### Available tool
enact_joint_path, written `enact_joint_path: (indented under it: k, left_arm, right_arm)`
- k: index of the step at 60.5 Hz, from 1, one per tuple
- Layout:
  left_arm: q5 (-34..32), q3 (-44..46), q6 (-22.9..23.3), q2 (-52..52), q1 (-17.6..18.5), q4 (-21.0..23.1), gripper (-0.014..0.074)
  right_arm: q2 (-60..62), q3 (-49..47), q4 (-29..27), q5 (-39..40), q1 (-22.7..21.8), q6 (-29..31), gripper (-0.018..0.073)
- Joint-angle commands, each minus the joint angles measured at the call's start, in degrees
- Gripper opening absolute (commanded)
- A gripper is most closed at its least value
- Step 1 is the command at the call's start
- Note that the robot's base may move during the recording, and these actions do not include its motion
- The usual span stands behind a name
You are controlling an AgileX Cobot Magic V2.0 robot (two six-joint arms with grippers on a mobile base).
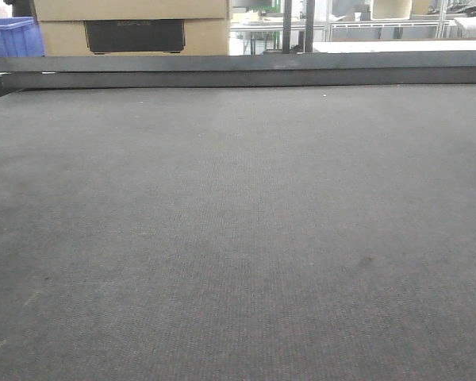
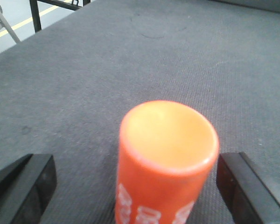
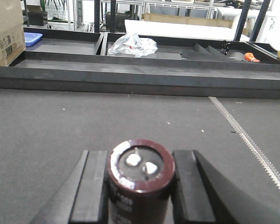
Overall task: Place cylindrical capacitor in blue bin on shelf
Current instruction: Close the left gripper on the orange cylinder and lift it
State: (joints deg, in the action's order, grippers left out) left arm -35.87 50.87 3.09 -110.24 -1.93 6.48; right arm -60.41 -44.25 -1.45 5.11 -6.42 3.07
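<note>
In the right wrist view, the cylindrical capacitor (image 3: pixel 140 172) is a dark brown-black cylinder with two silvery terminals on top and pale printing on its side. My right gripper (image 3: pixel 140 191) is shut on it, with a black finger pressed against each side, above the dark grey table (image 3: pixel 60 126). In the left wrist view, my left gripper (image 2: pixel 137 186) is open around an orange cylinder (image 2: pixel 165 158) with white printing. That cylinder stands close to the right finger (image 2: pixel 245 186). A blue bin (image 1: pixel 12 38) shows at the far left behind the table. The steel shelf shows in the background.
Cardboard boxes (image 1: pixel 135 28) stand behind the table's raised dark back rail (image 1: pixel 246 70). Beyond the rail, in the right wrist view, lie black trays with a crumpled plastic bag (image 3: pixel 133 44), a shallow blue tray (image 3: pixel 31 38) and a small orange item (image 3: pixel 250 57). A zipper-like strip (image 3: pixel 252 144) runs along the felt.
</note>
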Motion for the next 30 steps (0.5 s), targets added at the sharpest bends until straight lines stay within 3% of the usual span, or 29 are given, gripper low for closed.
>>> enact_joint_path:
  k: [1,22,27,30]
  left_arm:
    - [-0.7,1.89,-0.06,-1.98,-0.2,-1.47,0.0601]
    - [-0.93,3.66,-0.06,-3.61,-0.2,-1.77,0.0592]
    - [-1.06,3.66,-0.06,-3.61,-0.2,-1.66,0.0529]
    - [-1.06,3.71,-0.06,-3.61,-0.2,-1.66,0.0442]
  right_arm:
    - [0.45,-0.09,0.33,0.31,-0.17,0.04,-0.0148]
    - [0.45,-0.09,0.33,-0.21,-0.17,0.04,-0.0148]
    - [0.45,-0.09,0.33,-0.34,-0.17,0.04,-0.0148]
    - [0.45,-0.09,0.33,-0.61,-0.17,0.04,-0.0148]
